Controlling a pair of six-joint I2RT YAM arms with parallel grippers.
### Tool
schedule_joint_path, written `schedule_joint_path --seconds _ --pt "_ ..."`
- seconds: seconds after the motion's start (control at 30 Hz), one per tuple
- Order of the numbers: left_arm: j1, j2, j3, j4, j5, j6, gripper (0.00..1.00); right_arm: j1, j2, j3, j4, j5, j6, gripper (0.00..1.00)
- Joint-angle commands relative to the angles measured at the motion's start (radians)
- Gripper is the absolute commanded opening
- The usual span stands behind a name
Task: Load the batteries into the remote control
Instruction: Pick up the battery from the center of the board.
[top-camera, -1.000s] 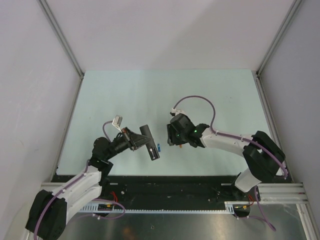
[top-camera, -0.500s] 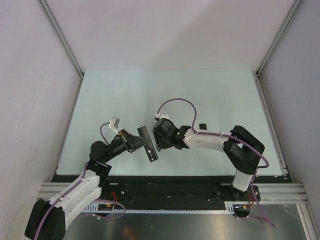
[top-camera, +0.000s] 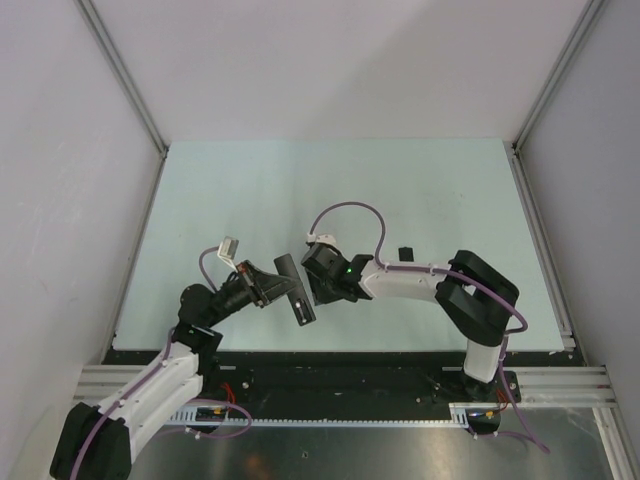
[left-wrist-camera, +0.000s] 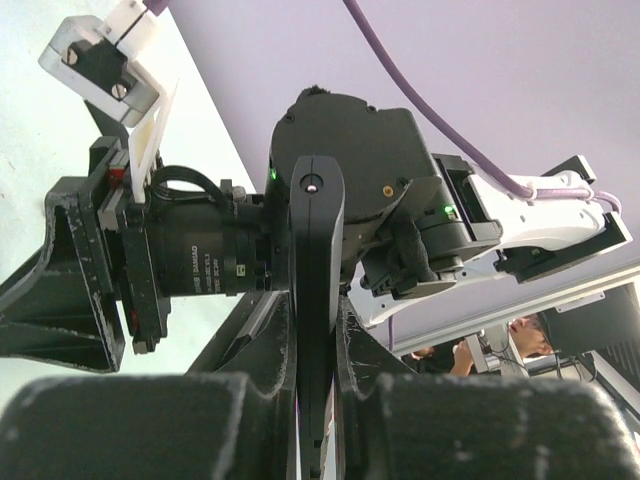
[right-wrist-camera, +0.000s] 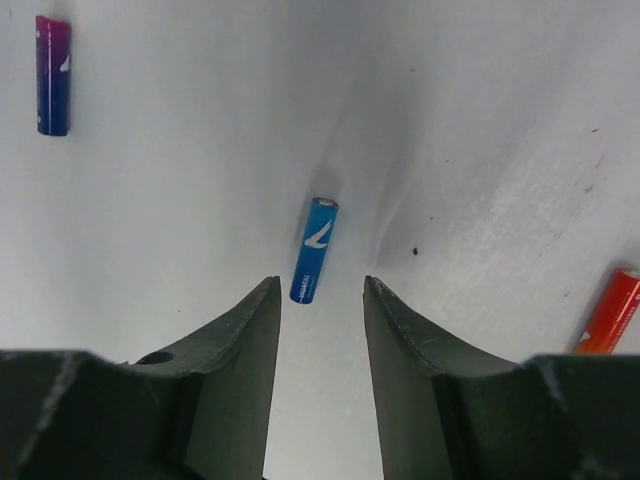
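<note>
My left gripper (top-camera: 277, 287) is shut on the slim black remote control (top-camera: 295, 286), held edge-up off the table; in the left wrist view the remote (left-wrist-camera: 316, 290) stands between my pads. My right gripper (right-wrist-camera: 320, 287) is open and empty, pointing down at the table, right next to the remote in the top view (top-camera: 322, 285). A lighter blue battery (right-wrist-camera: 314, 250) lies just beyond its fingertips. A dark blue battery (right-wrist-camera: 52, 75) lies at the upper left and an orange-red battery (right-wrist-camera: 608, 315) at the right edge. The grey-silver battery is out of view.
A small black square piece (top-camera: 405, 252) lies on the pale green table (top-camera: 250, 190), just beyond the right forearm. Aluminium rails (top-camera: 120, 75) and white walls bound the table. The right arm's body (left-wrist-camera: 400, 200) fills the left wrist view.
My right arm has swung left across the table and come down close beside the held remote, covering the blue battery in the top view. My left gripper holds the remote nearly where it was.
</note>
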Motion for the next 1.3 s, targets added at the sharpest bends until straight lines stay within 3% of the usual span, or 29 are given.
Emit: schedule_joint_path --seconds 0.0,0.5,1.27 --pt "0.011 -0.014 -0.008 0.023 0.018 0.0 0.0 0.024 0.009 0.039 -0.015 0.031 0.022 0.43" --pt "0.012 -0.07 -0.037 0.008 -0.006 -0.015 0.0 0.047 0.083 0.12 -0.118 0.086 0.071 0.37" --pt "0.014 -0.082 -0.039 -0.003 0.003 -0.013 0.0 0.068 0.12 0.139 -0.158 0.043 0.113 0.31"
